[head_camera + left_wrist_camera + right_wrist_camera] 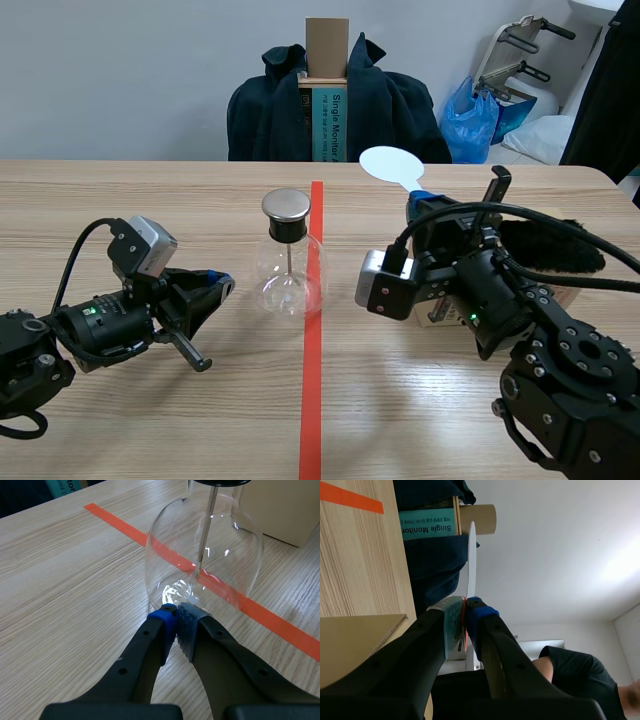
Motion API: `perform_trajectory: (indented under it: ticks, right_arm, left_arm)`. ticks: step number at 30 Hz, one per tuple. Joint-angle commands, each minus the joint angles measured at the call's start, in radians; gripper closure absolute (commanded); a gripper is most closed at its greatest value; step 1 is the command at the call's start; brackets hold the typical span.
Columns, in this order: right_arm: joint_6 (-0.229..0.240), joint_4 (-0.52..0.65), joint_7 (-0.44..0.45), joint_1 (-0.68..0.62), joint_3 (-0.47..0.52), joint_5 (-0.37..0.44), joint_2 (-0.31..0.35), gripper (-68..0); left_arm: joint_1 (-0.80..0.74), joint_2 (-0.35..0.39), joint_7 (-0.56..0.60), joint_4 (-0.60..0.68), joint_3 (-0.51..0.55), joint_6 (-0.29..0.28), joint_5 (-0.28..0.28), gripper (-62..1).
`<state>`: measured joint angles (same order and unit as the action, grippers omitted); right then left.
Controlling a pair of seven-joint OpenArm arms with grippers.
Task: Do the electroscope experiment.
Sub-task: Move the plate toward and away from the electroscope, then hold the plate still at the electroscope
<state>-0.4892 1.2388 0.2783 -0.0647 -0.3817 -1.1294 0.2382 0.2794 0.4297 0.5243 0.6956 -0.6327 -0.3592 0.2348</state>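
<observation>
Clear round glass electroscope (290, 262), metal cap, thin rod inside, upright on orange-red tape line (314, 400) mid-table. Left gripper (177, 617) pressed together, empty, just beside its base. Right gripper (465, 615) clamped on white round paddle (390, 165). Pale wood-grain table (150, 200); dark jacket (400, 110), blue plastic bag (470, 120) beyond

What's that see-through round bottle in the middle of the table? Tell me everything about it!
It is a clear, round-bellied glass flask standing upright on the wooden table, at the red tape line. A dark stopper plugs its neck, topped by a shiny metal disc. A thin metal rod hangs down inside. The left gripper, shut, points at its base from close by.
</observation>
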Motion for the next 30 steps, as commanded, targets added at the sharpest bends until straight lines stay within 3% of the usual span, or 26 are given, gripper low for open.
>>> perform_trajectory:
  ticks: [1, 7, 20, 30]
  right_arm:
    - [-0.010, 0.014, -0.003, 0.012, 0.007, 0.007, 0.000, -0.8]
    - [-0.010, 0.014, 0.060, 0.012, 0.007, 0.006, 0.000, -0.8]
    - [-0.010, 0.014, 0.343, 0.012, 0.007, -0.021, 0.000, -0.8]
    - [-0.010, 0.014, 0.420, 0.012, 0.007, -0.023, 0.000, -0.8]
  left_arm:
    - [0.006, 0.000, 0.011, 0.023, 0.005, 0.002, 0.007, -2.8]
    - [0.006, 0.000, 0.011, 0.023, 0.005, 0.002, 0.007, -2.8]
    - [0.006, 0.000, 0.011, 0.023, 0.005, 0.002, 0.007, -2.8]
    - [0.006, 0.000, 0.011, 0.023, 0.005, 0.002, 0.007, -2.8]
